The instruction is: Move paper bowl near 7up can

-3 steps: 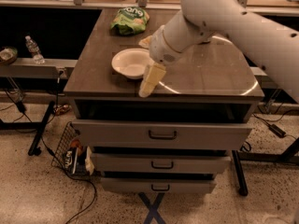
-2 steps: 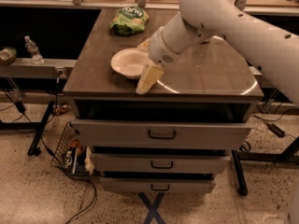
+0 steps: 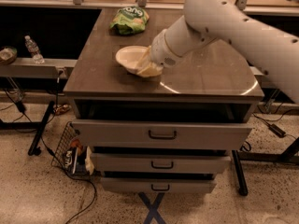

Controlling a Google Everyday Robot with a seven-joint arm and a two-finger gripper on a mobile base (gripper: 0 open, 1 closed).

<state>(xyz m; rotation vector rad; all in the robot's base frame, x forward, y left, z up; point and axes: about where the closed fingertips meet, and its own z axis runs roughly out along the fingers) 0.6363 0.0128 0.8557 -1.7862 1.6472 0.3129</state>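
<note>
The white paper bowl (image 3: 129,56) sits on the dark table top (image 3: 210,80), left of the middle. My gripper (image 3: 148,68) is at the end of the white arm that comes in from the upper right. It is down at the bowl's right front rim and covers that part of the bowl. The 7up can is not in view; it may be hidden behind the arm.
A green snack bag (image 3: 130,18) lies at the back of the table behind the bowl. A clear water bottle (image 3: 33,49) and a small dark bowl (image 3: 7,54) stand on the low bench to the left. Drawers (image 3: 161,134) are under the table, and a wire basket (image 3: 70,150) is on the floor.
My gripper has moved down and back from in front of the bowl onto its right front rim. The bowl has hardly shifted.
</note>
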